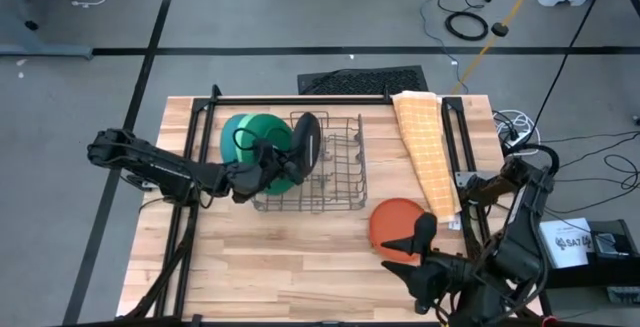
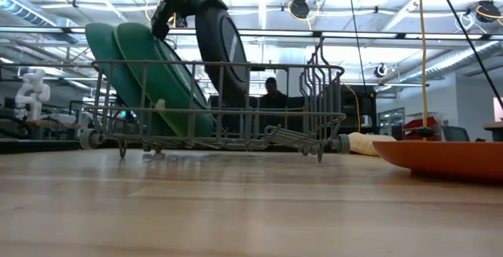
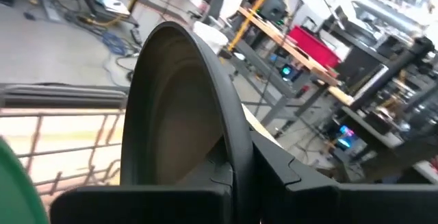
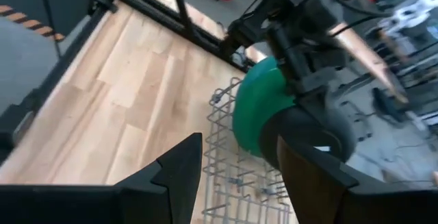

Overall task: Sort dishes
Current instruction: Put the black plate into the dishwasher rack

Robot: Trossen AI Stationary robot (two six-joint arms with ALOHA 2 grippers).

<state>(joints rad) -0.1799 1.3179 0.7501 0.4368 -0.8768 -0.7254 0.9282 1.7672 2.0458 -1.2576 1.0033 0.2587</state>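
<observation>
The black plate (image 1: 307,139) stands on edge in the grey wire rack (image 1: 340,195), and my left gripper (image 1: 290,161) is shut on it, reaching in from the table's left. Left of it, a teal plate (image 1: 236,135) and a green plate (image 1: 272,137) lean in the rack on their lower rims. The orange plate (image 1: 396,219) lies on the table right of the rack. My right gripper (image 1: 412,249) is part open, high above the plate's near side. It does not touch the plate. My left gripper pinches the black plate's upper rim (image 3: 231,138) between its two fingers, one on each face. The fingers reach in nearly level from the table's left. The plate stands upright, its lower edge (image 2: 228,127) down among the rack's wires.
An orange checked cloth (image 1: 425,147) lies along the right of the rack and hangs toward the orange plate. A black mat (image 1: 360,79) sits past the table's far edge. Black frame rails (image 1: 192,167) run along both sides. Bare wood lies near the rack's front.
</observation>
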